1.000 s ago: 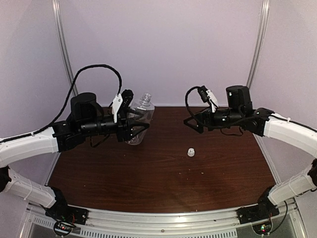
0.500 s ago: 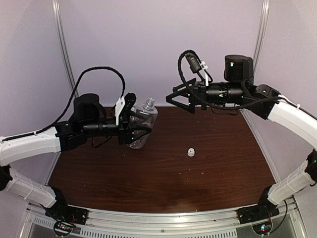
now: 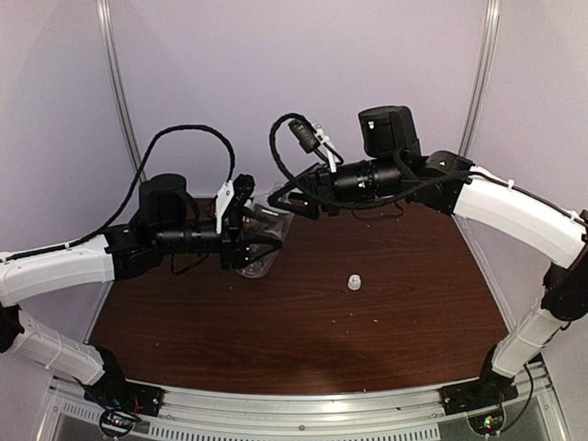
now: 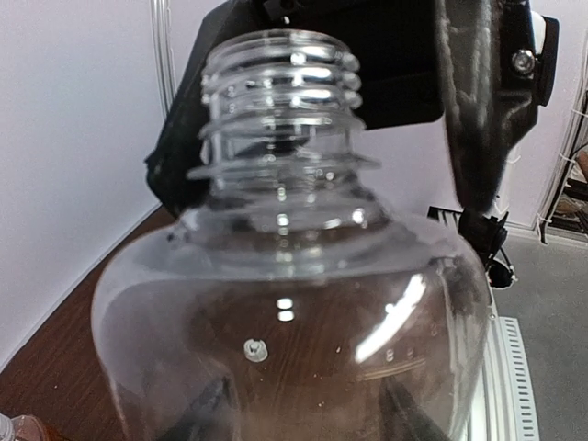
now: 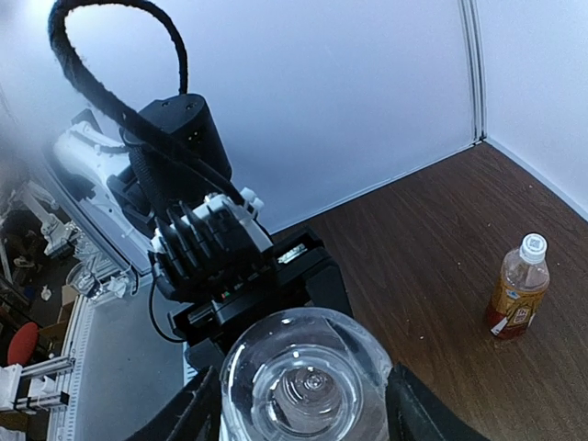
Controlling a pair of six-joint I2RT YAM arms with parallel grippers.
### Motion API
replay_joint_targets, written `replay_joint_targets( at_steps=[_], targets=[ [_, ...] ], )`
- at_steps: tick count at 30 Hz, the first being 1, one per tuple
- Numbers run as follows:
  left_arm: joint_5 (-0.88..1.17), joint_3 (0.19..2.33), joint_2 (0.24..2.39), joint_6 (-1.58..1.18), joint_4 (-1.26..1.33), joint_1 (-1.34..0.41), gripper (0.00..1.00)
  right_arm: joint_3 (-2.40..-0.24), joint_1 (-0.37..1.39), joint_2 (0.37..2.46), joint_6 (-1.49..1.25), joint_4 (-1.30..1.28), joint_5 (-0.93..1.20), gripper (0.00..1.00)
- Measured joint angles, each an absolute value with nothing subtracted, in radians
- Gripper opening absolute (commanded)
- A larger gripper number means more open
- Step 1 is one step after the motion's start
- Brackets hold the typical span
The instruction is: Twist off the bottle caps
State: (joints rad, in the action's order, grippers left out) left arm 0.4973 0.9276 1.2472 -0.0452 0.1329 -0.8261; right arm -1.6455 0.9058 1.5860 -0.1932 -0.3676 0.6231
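Note:
The clear bottle [image 3: 255,263] hangs tilted above the table, and my left gripper [image 3: 262,241] is shut on its body. Its threaded neck [image 4: 280,101] is bare and open. In the left wrist view the left gripper [image 4: 308,415] shows dark through the plastic. My right gripper [image 3: 280,198] has come over the bottle's top, and its fingers [image 5: 184,413] are closing in on both sides of the clear bottle [image 5: 308,386]. One white cap [image 3: 353,281] lies loose on the table. The amber bottle [image 5: 518,292] stands upright with its white cap [image 5: 533,246] on.
The dark wooden table [image 3: 276,340] has pale walls at the back and both sides. The amber bottle stands near the left back corner and does not show in the top view. The left arm's cable [image 5: 110,83] loops above its wrist.
My right arm has swung left and across to the bottle's top, and its jaws have narrowed from wide open towards the bottle. The left arm holds the bottle nearly still.

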Motion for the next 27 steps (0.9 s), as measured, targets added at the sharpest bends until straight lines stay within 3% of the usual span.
replay_joint_targets(
  at_steps=[13, 16, 20, 26, 27],
  targets=[
    [0.497, 0.929, 1.252, -0.061, 0.120, -0.826, 0.42, -1.650, 0.909, 1.592, -0.182, -0.369, 0.609, 0.03],
    [0.497, 0.930, 1.252, -0.061, 0.118, -0.826, 0.46, -1.650, 0.910, 1.592, -0.181, -0.370, 0.601, 0.00],
    [0.492, 0.943, 1.259, -0.061, 0.103, -0.825, 0.61, -1.650, 0.910, 1.591, -0.179, -0.371, 0.579, 0.00],
    [0.475, 0.965, 1.270, -0.070, 0.081, -0.825, 0.96, -1.650, 0.910, 1.583, -0.171, -0.375, 0.533, 0.00],
    [0.471, 0.970, 1.270, -0.072, 0.079, -0.825, 0.97, -1.649, 0.910, 1.579, -0.169, -0.379, 0.525, 0.00]
  ],
)
